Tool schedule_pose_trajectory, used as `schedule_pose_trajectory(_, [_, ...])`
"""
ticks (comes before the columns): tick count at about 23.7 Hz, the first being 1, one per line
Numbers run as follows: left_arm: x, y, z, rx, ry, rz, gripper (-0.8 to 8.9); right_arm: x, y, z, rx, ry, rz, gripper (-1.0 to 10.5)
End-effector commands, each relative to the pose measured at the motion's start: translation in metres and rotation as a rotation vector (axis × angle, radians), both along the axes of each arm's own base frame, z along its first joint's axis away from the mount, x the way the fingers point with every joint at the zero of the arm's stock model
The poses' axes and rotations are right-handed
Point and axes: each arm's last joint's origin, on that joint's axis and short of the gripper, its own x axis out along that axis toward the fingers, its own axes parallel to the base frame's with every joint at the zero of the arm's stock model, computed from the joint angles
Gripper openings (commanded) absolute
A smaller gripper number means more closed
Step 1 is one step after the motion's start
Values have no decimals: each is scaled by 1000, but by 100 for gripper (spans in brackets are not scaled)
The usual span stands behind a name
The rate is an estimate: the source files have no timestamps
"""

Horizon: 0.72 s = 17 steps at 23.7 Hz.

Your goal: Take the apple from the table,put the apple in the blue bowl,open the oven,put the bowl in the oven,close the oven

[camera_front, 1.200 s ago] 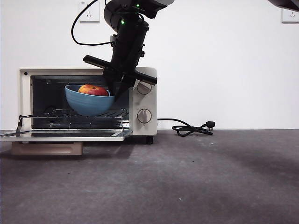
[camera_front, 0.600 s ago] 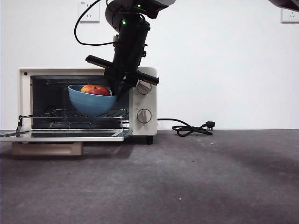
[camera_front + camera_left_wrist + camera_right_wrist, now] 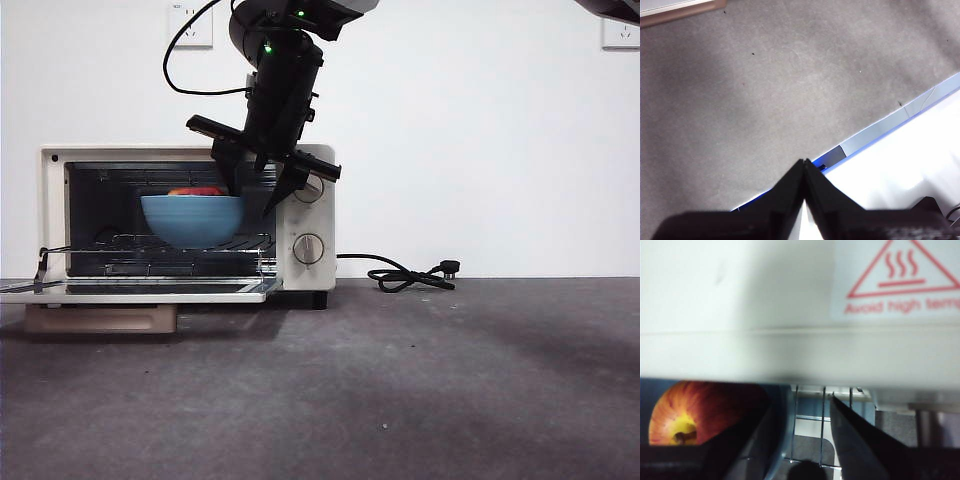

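A: Blue bowl (image 3: pixel 192 220) — sits level on the wire rack (image 3: pixel 160 243) inside the oven (image 3: pixel 185 222), rim up, toward the right side of the cavity. Apple (image 3: pixel 196 191) rides in it; only a red sliver shows above the rim from the front.

B: Right wrist view agrees. Apple (image 3: pixel 695 412) in the bowl, stem dimple facing the camera. Oven's cream top fills most of that picture, warning triangle sticker (image 3: pixel 912 270) on it.

A: Gripper?

B: Right gripper (image 3: pixel 262 188) at the bowl's right rim, just under the oven's top edge. Jaws stand parted with rack wires showing through the gap. I see no grip on the rim; it looks let go.

A: Left gripper (image 3: pixel 803 172)?

B: Waiting over the table (image 3: pixel 765 90), jaws pressed together, holding nothing.

A: Step in hand, then: bowl into oven, release stage. Door (image 3: pixel 135 291) lies flat open with its tan handle (image 3: pixel 100 318) at the front.

B: My read: the next move calls for drawing the right gripper clear of the cavity without clipping the rim or the top frame. Then get under the door and swing it up.

A: Orientation note: bowl is round, no long axis to speak of; its axis stands vertical, mouth up.
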Motion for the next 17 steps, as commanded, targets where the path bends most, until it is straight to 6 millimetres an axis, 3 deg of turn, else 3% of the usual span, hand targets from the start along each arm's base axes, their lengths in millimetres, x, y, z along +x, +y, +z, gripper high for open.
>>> schedule_pose_trajectory(1, [-1, 0, 0, -6, 4, -1, -5, 1, 2, 0, 2, -11, 2, 190])
schedule_pose_trajectory(9, [4, 1, 1, 62, -59, 50, -5, -15, -6, 43, -43, -63, 74, 189])
schedule_pose_trajectory(17, [35, 1, -3, 217, -125, 165, -8, -70, -21, 109, -253, -201, 236, 186])
